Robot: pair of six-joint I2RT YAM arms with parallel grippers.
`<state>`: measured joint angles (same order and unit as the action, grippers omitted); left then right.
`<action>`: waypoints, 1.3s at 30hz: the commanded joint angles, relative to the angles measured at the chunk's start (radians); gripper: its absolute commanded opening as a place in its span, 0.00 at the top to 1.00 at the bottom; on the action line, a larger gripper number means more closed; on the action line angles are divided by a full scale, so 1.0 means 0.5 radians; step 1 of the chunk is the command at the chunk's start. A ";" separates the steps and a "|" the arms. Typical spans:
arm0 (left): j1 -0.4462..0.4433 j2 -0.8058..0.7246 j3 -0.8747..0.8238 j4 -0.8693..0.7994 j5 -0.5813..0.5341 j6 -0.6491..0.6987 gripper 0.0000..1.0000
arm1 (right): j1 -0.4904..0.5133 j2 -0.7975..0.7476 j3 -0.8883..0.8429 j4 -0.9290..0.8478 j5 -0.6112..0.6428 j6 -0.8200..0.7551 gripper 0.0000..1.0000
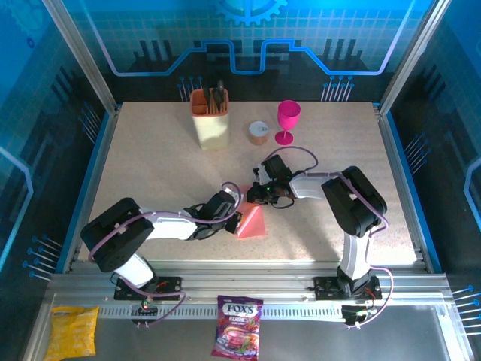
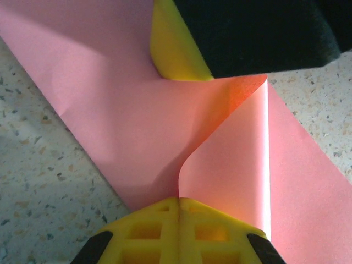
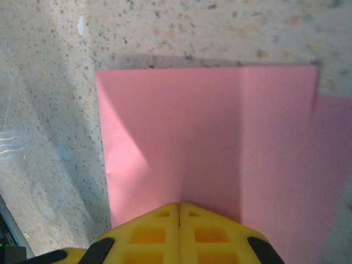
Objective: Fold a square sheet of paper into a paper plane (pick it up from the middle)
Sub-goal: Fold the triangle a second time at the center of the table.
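The square sheet of paper (image 1: 254,224) lies partly folded on the table between the two arms, salmon pink. In the left wrist view a flap of the sheet (image 2: 121,110) curls up off the flat layer. My left gripper (image 2: 179,201) is shut, with the flap's edge running into the seam between its yellow fingers. From above, the left gripper (image 1: 238,216) sits at the sheet's left edge. My right gripper (image 1: 255,197) is at the sheet's far end, shut, and a faint ridge in the paper (image 3: 176,137) leads into its tips (image 3: 179,207). Its finger (image 2: 176,52) also meets the flap's far end.
At the back of the table stand a cream holder with an orange insert (image 1: 211,120), a small round tub (image 1: 258,133) and a magenta goblet (image 1: 287,120). Two snack bags (image 1: 239,335) (image 1: 73,331) lie on the metal ledge in front of the arm bases.
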<state>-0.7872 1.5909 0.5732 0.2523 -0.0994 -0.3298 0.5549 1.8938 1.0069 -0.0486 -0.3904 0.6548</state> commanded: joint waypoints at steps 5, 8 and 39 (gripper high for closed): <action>0.013 0.084 -0.027 0.004 0.070 0.021 1.00 | -0.038 -0.449 -0.075 -0.139 0.096 0.060 0.91; 0.014 0.087 -0.028 0.007 0.070 0.027 1.00 | 0.008 -0.592 -0.225 -0.094 0.153 0.118 0.94; 0.017 0.041 -0.011 -0.050 0.017 0.054 1.00 | 0.345 -0.288 -0.644 0.412 0.410 0.430 1.00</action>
<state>-0.7826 1.6135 0.5732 0.2977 -0.0898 -0.3111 0.7189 1.7077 0.7071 0.1738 -0.2108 0.8562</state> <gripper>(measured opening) 0.052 0.061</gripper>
